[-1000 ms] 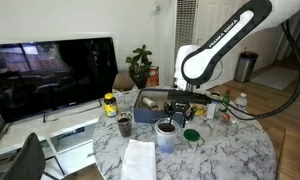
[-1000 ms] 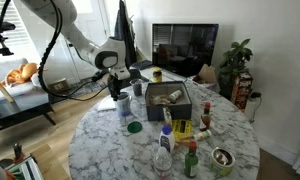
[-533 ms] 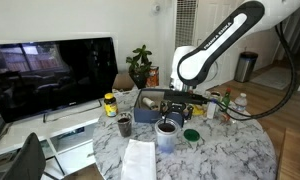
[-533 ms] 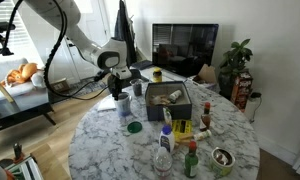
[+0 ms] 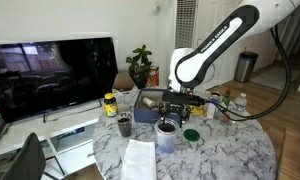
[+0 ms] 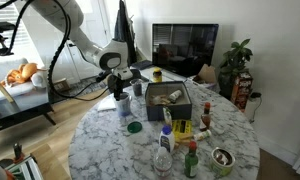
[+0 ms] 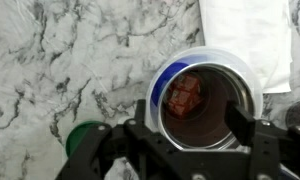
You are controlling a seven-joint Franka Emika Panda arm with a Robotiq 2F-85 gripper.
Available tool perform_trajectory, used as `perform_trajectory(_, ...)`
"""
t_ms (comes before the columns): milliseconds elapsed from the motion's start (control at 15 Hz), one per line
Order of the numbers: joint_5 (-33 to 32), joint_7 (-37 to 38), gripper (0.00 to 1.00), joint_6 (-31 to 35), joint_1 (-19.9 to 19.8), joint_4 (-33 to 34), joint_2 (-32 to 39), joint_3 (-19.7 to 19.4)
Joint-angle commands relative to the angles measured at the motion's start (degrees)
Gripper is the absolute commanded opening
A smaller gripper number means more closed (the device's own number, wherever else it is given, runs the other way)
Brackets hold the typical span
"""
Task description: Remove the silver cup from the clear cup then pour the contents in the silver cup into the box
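In an exterior view, a white robot arm reached down over a round marble table (image 5: 225, 152). Its pincer (image 5: 170, 108) hung just above the clear cup (image 5: 166, 141), which stood upright near the table's middle. The silver cup (image 5: 166, 127) sat nested in the clear cup's mouth, showing as a dark top. The box (image 5: 148, 108) lay just behind the cups, close to the pincer. A small dark grey cup (image 5: 124, 126) stood to one side, and a white sheet (image 5: 140, 160) lay in front.

In an exterior view from the opposite side, the pincer (image 6: 120, 93) hovered directly over the clear cup (image 6: 123, 107). The box (image 6: 171, 103) sat beside it, nearer the table's centre. The silver cup was too small to pick out here.

The wrist view looked straight down into the silver cup (image 7: 218, 88), seated inside the clear cup's bluish-white rim (image 7: 170, 72). Something reddish (image 7: 185, 97) lay in the silver cup. The pincer (image 7: 193, 120) was released, its dark fingers (image 7: 145, 118) spread wide across the cup's mouth; whether they touched the rim was unclear. A green lid (image 7: 83, 140) lay nearby on the marble.
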Motion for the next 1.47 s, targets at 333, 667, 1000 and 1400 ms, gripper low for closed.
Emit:
perform_trajectory(333, -3.7, 0.0, 0.67, 1.3, 1.7, 2.1, 2.5, -1.2)
perform_trajectory(667, -5.2, 0.1, 0.49, 1.3, 2.1, 2.6, 2.7, -1.6)
perform_trajectory(1000, -6.7, 0.4, 0.49, 1.1, 2.8, 2.7, 2.3, -1.8)
perform_trajectory(1400, -11.2, 2.7, 0.53, 0.8, 5.3, 2.6, 1.6, -2.8)
